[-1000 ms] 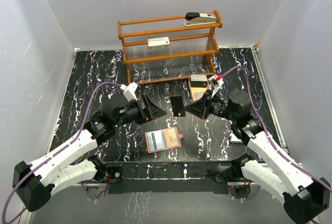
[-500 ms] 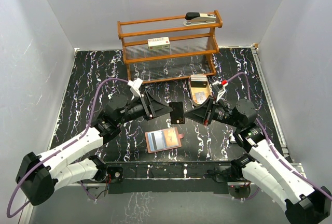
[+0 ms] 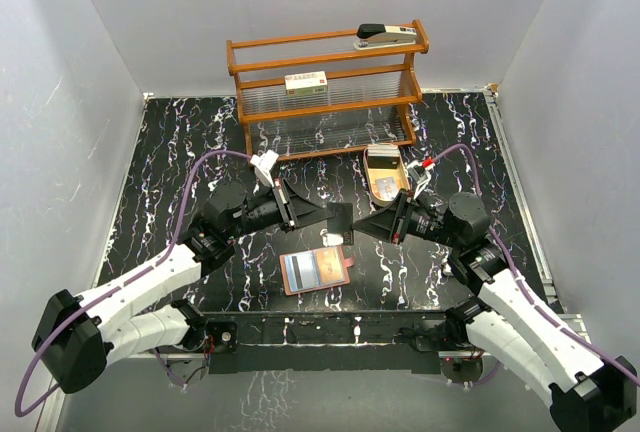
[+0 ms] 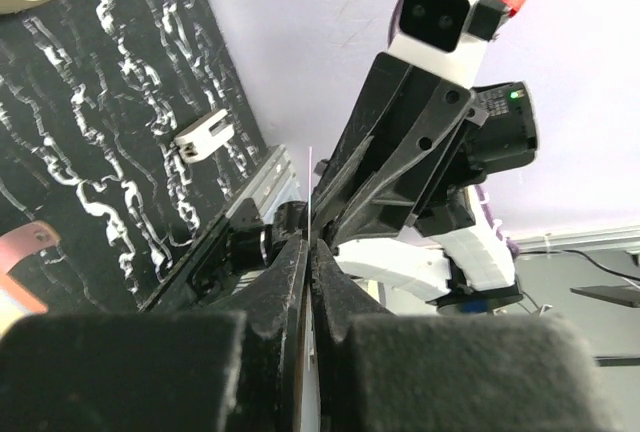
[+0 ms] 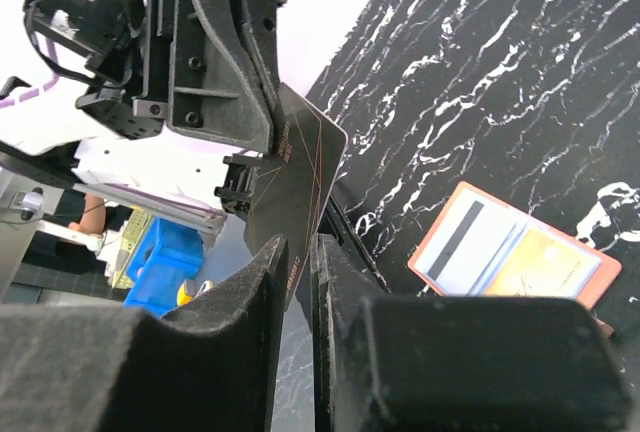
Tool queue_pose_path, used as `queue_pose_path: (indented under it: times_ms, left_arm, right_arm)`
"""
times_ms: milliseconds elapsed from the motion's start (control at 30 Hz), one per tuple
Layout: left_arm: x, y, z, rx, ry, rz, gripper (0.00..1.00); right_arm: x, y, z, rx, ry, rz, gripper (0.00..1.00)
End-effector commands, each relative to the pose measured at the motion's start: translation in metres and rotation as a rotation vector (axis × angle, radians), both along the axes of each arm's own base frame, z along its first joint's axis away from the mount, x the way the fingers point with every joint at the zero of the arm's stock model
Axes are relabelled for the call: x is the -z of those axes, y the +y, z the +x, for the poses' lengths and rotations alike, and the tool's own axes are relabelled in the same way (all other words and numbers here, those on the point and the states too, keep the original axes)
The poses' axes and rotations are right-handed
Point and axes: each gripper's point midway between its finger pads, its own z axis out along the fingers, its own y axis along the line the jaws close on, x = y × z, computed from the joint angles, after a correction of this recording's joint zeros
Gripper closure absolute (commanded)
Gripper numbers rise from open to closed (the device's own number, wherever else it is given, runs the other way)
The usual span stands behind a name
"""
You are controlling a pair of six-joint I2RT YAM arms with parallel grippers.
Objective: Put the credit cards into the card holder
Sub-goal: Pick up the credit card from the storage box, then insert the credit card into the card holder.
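A dark credit card with thin orange lines hangs in the air between my two grippers, above the table's middle. My left gripper is shut on the card's left edge; in the left wrist view the card is a thin line pinched at the fingertips of that gripper. My right gripper stands slightly open around the card, with a gap beside it. The reddish-brown card holder lies open on the table just in front, with a white striped card and a yellowish card in its pockets.
A wooden rack stands at the back with a stapler on top and a small box on its shelf. An oval wooden tray lies behind my right gripper. White walls close in on both sides.
My left gripper came in from the left and shut on the card. My right gripper carried the card toward it and has loosened its jaws.
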Motion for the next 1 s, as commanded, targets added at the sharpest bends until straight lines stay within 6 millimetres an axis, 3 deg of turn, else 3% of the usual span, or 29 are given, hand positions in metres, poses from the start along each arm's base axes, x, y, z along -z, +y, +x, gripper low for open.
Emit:
queue_pose_path:
  times_ms: [0,200,400,500,700,967]
  left_arm:
    - [0.001,0.005,-0.003,-0.005,-0.022,0.056,1.0]
    - [0.046,0.026,0.005,-0.101,0.04,0.271,1.0]
    - [0.094,0.049,0.007,-0.179,0.119,0.445,1.0]
    - [0.114,0.055,0.003,-0.182,0.161,0.488,1.0]
    - [0.14,0.062,-0.001,-0.192,0.227,0.516,1.0]
    - [0.162,0.069,0.0,-0.209,0.293,0.494,1.0]
  right_arm:
    - [-0.006,-0.002,0.011,0.057,-0.017,-0.028,0.85]
    - [0.031,-0.003,0.02,0.073,0.124,-0.144,0.79]
    - [0.091,-0.011,0.033,0.141,0.295,-0.32,0.65]
    - [0.109,-0.016,0.038,0.177,0.328,-0.368,0.6]
    - [0.15,-0.022,0.041,0.205,0.378,-0.511,0.62]
    - [0.174,-0.003,0.041,0.17,0.368,-0.618,0.6]
